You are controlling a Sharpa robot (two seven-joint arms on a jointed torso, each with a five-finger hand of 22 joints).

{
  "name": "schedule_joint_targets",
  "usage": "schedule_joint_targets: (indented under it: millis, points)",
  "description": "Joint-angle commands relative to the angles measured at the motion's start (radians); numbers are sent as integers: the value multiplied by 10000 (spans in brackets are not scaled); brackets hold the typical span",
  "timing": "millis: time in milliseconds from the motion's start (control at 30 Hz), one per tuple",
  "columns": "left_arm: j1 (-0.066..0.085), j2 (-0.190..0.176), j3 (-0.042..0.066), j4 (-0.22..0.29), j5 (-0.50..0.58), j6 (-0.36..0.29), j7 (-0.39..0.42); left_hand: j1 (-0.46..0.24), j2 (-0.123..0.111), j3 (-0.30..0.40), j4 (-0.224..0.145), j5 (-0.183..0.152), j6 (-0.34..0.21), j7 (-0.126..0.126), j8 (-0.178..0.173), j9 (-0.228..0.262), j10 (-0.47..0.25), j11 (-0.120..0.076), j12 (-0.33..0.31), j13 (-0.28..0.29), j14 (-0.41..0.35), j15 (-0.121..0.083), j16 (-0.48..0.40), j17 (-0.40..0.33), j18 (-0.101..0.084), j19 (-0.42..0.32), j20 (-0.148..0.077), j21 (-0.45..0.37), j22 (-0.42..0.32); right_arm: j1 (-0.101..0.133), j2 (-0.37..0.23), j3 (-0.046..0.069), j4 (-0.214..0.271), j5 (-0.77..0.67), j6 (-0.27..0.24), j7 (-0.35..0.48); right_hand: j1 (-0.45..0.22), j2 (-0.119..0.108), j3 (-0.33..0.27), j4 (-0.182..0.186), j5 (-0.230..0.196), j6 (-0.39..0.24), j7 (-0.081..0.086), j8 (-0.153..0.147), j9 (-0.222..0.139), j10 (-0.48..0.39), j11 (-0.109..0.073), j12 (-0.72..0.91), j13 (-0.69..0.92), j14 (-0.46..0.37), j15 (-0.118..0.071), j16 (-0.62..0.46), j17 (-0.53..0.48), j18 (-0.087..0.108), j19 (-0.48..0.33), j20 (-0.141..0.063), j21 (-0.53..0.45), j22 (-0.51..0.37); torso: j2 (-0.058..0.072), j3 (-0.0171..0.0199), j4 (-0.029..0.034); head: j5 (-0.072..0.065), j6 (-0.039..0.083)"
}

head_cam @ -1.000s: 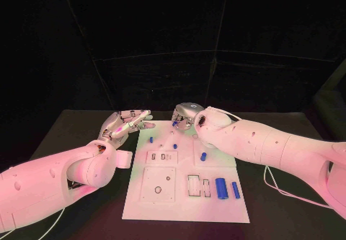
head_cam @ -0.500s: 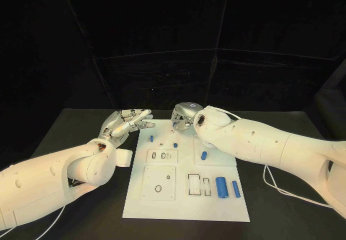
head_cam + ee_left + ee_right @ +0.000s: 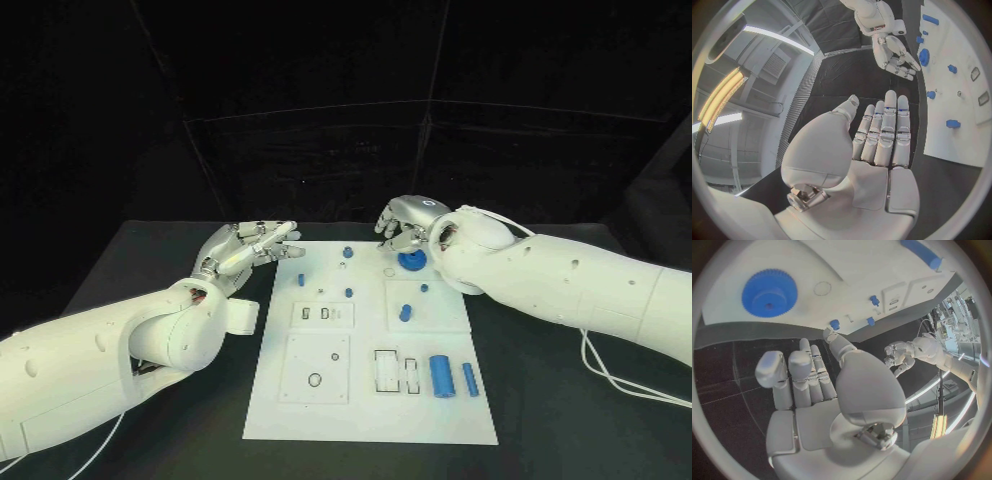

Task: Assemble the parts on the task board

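Both hands are seen empty in the head view: the left hand (image 3: 248, 246) is held with its fingers extended and apart, just off the far left corner of the task board (image 3: 368, 420); the right hand (image 3: 408, 220) is poised above the board's far edge, fingers loosely curled with nothing between them; directly below it a round blue gear (image 3: 411, 262) lies on the board. Small blue parts are scattered over the far half of the white plate, among them a peg (image 3: 348, 293) and an oblong piece (image 3: 407, 311); two blue cylinders (image 3: 454, 377) lie side by side near the board's right edge, closer to the robot; the board itself rests in the middle of the black worktop (image 3: 577, 420).

From the left wrist, the left hand (image 3: 879, 145) is shown flat and open, fingers straight, nothing grasped; beyond it the right hand (image 3: 893, 56) is seen beside the gear (image 3: 924, 57) on the board (image 3: 954, 130).

From the right wrist, the right hand (image 3: 811, 385) is shown with its fingers slightly bent and spread, holding nothing; the toothed gear (image 3: 769, 293) lies flat on the board (image 3: 854, 270), apart from the fingertips; the left hand (image 3: 897, 355) appears beyond the board's edge.
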Motion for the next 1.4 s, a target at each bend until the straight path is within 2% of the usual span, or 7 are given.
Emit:
schedule_joint_targets:
  millis: [33, 267, 333, 600, 900, 1100, 1400]
  points:
    - [22, -18, 9, -20, -50, 261, 13, 95, 31, 26, -39, 34, -8, 29, -69, -12, -27, 25, -35, -12, -6, 58, -20, 11, 59, 48, -18, -39, -14, 65, -510, 53, 541, 889, 342, -489, -23, -208, -257, 93, 156, -79, -138, -1, 14, 1122, -231, 628, 311, 250, -152, 471, 644, -109, 462, -114, 335, 612, -13, 21, -109, -4, 25]
    - [22, -19, 7, -57, -50, 323, -2, 100, 31, 30, -45, 34, -4, 24, -69, -11, -22, 23, -37, -11, -10, 58, -26, 13, 59, 45, -17, -42, -16, 98, -1247, 93, 896, 1164, 1106, -791, 13, -569, -1353, 746, 463, -53, -464, 162, 72, 2072, -593, 2457, 1871, 531, -487, 1412, 1911, -324, 1132, -487, 873, 1590, -14, 42, -157, -38, 50]
    - [22, 2, 7, -76, -50, 355, -13, 100, 31, 30, -45, 34, -4, 24, -69, -11, -22, 23, -37, -11, -10, 58, -26, 13, 59, 45, -17, -42, -16, 100, -1332, 96, 828, 1238, 1326, -819, 611, -487, -2217, 1377, 602, -184, -481, 231, 88, 901, -611, 4304, 3865, 536, -381, 1793, 2396, -352, 1202, -499, 980, 1777, -8, 47, -142, -53, 59]
    - [20, 63, 2, -153, -50, 411, -36, 105, 31, 36, -53, 34, 2, 18, -70, -9, -14, 20, -40, -10, -14, 58, -33, 16, 60, 43, -16, -46, -20, 96, -1220, 95, 467, 1419, 1811, -777, 1240, -353, -3195, 2673, 655, -688, -242, 241, 57, 750, -401, 7845, 7650, 642, -308, 2447, 3361, -416, 1338, -310, 1152, 2092, -1, 36, -114, -110, 24]
    - [18, 108, -5, -211, -50, 436, -47, 105, 32, 39, -56, 33, 6, 17, -70, -8, -8, 18, -42, -9, -14, 57, -36, 19, 60, 42, -16, -47, -22, 81, -935, 92, 102, 1487, 1986, -653, 1634, -379, -3453, 3248, 691, -921, -168, 288, 51, 1077, -306, 9236, 9139, 745, -212, 2928, 4189, -433, 1382, -235, 1218, 2213, -9, 21, -109, -141, -20]
    - [18, 117, -6, -227, -50, 441, -50, 105, 32, 39, -56, 33, 6, 17, -70, -8, -8, 18, -42, -9, -14, 57, -36, 19, 60, 42, -16, -47, -22, 58, -812, 90, -66, 1494, 2135, -585, 1895, -258, -3456, 3312, 1233, -869, -183, 393, 70, 1107, -318, 9598, 9537, 744, -213, 3002, 4309, -439, 1398, -228, 1244, 2259, -4, 20, -107, -125, -53]
    - [18, 120, -8, -250, -50, 443, -52, 105, 32, 39, -56, 33, 6, 17, -70, -8, -8, 18, -42, -9, -14, 57, -36, 19, 60, 42, -16, -47, -22, -5, -747, 88, -137, 1405, 2287, -553, 2029, -131, -3487, 3306, 1317, -630, -244, 576, 115, 1294, -365, 10022, 9990, 754, -245, 3066, 4423, -453, 1437, -249, 1281, 2332, -4, 22, -119, -90, -83]
